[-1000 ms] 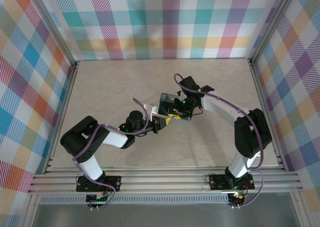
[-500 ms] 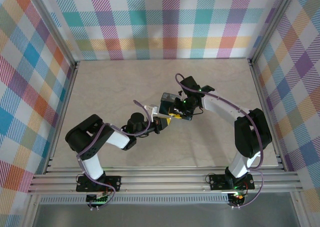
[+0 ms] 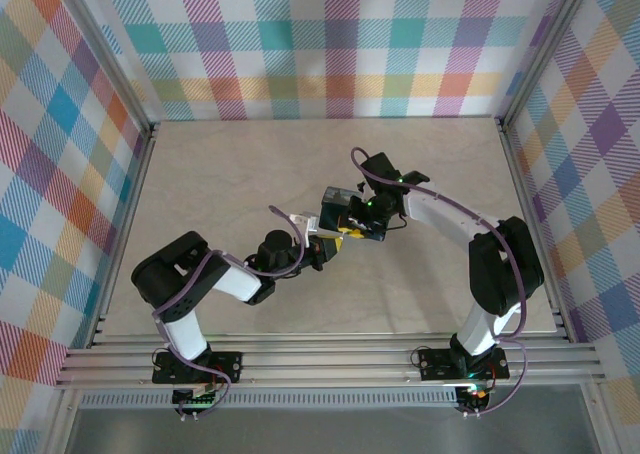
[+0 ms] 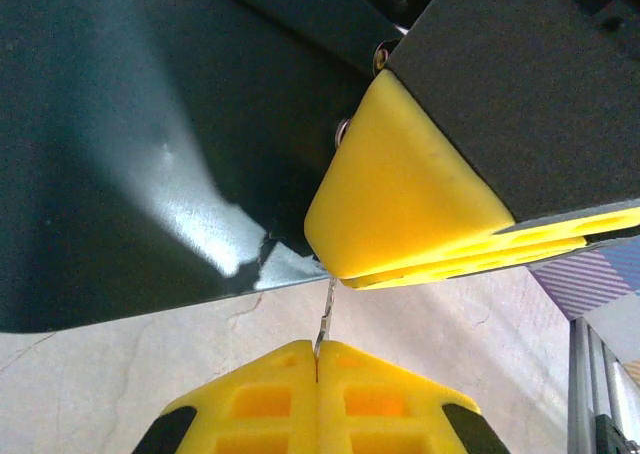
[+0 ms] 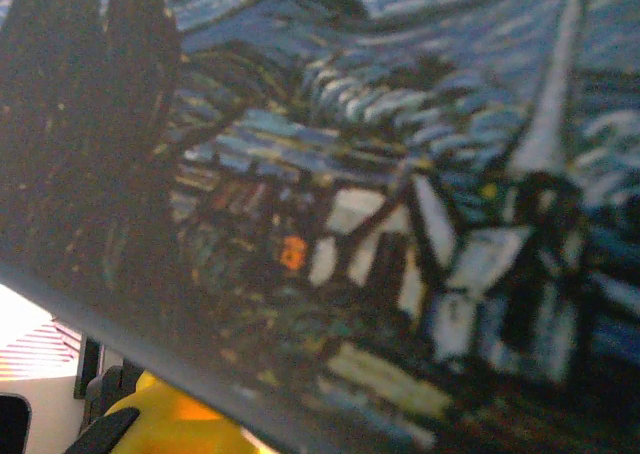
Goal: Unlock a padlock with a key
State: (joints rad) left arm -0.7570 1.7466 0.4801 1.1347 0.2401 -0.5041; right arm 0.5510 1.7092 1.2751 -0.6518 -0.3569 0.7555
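My left gripper (image 4: pixel 318 349) is shut on the key (image 4: pixel 326 314), a thin grey blade that sticks up from between its yellow fingers. The key's tip ends at the lower edge of the dark tin (image 4: pixel 150 124), right beside a yellow fingertip (image 4: pixel 410 204) of the right gripper. From above, the left gripper (image 3: pixel 325 247) meets the right gripper (image 3: pixel 352 232) at the tin (image 3: pixel 335 205) in mid-table. The tin's starry-night painting (image 5: pixel 350 224) sits very close in the right wrist view and hides the right jaws. The padlock is hidden.
Pale marbled tabletop (image 4: pixel 150 374) lies under both grippers. Aluminium rails (image 3: pixel 320 359) run along the near edge, and checkered walls (image 3: pixel 330 44) enclose the table on three sides. A yellow shape (image 5: pixel 160 419) shows below the tin's edge.
The left arm's wrist and forearm have shifted to the right, toward the tin, with the key still held. The right arm and the tin have stayed put.
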